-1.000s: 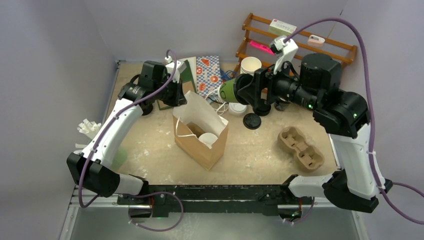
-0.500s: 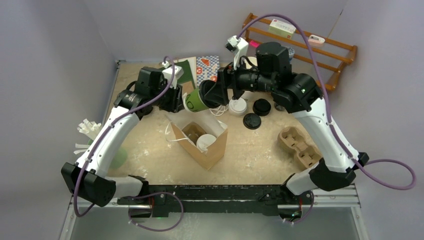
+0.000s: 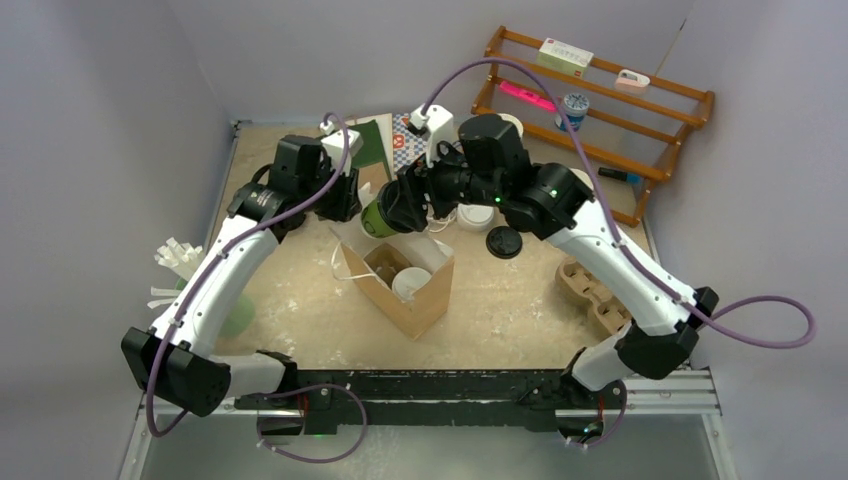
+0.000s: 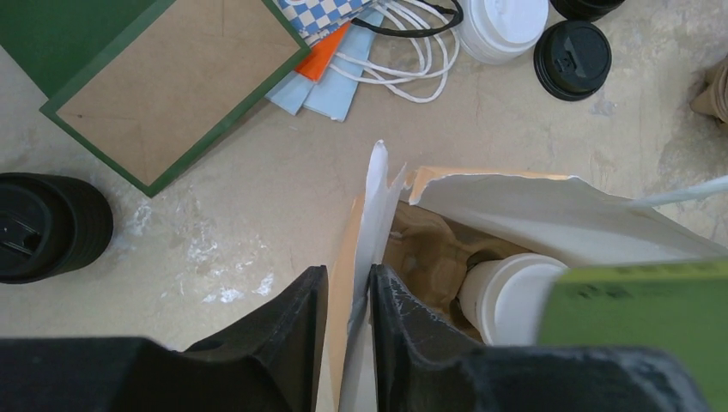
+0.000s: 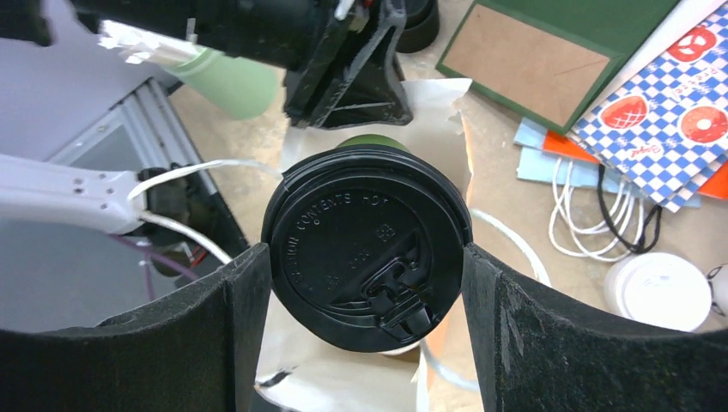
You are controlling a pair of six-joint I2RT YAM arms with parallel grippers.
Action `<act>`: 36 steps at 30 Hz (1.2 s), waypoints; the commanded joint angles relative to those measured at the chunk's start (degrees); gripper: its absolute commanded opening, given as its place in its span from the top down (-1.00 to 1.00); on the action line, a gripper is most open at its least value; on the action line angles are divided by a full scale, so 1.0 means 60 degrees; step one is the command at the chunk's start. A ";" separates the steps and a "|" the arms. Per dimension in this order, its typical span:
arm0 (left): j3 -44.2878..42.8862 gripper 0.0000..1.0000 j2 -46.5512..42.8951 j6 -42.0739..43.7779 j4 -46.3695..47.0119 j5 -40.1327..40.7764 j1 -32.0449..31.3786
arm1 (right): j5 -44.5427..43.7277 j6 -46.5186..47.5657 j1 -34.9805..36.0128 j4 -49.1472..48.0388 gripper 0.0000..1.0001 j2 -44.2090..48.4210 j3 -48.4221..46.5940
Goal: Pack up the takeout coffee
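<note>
The right claw (image 5: 367, 283) clamps the green paper cup with black plastic lid (image 5: 365, 232) above the 11 o'clock rim of the open brown paper bag (image 3: 420, 312), where the white-lidded paper cup (image 4: 506, 296) sits. The left claw (image 4: 349, 281) straddles the bag's edge; I cannot tell whether it pinches.

White-shelled arms (image 3: 215, 270) with black joints, purple cables (image 3: 762, 298), matte black fingers (image 4: 288, 339), white wrist cameras (image 3: 432, 122)
</note>
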State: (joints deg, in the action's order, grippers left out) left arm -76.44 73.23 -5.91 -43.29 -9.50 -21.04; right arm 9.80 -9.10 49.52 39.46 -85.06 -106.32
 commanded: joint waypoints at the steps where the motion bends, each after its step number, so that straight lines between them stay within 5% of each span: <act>1: -0.0533 0.53 -0.0041 0.0348 0.0436 -0.0309 -0.0024 | -0.0888 0.0634 0.0244 -0.0716 -0.07 -0.0505 0.0164; 9: 0.0379 1.00 -0.0880 0.0604 0.1377 -0.1169 -0.0024 | -0.2355 0.0766 0.1104 -0.0097 -0.10 -0.1073 -0.0769; 21: 0.1942 1.00 -0.2514 -0.0800 0.2392 -0.1636 -0.0024 | -0.5754 0.0224 0.3610 -0.0338 -0.01 -0.0772 0.1096; 36: 0.1514 1.00 -0.2026 -0.0856 0.2429 -0.2478 -0.0039 | -0.6636 0.0699 0.3683 -0.1451 0.02 -0.1316 0.1991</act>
State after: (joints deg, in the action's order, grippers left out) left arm -65.67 61.73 -10.57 -30.28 -21.74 -21.04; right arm -28.38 -5.96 71.61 33.36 -91.42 -94.78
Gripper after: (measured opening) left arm 0.022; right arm 0.764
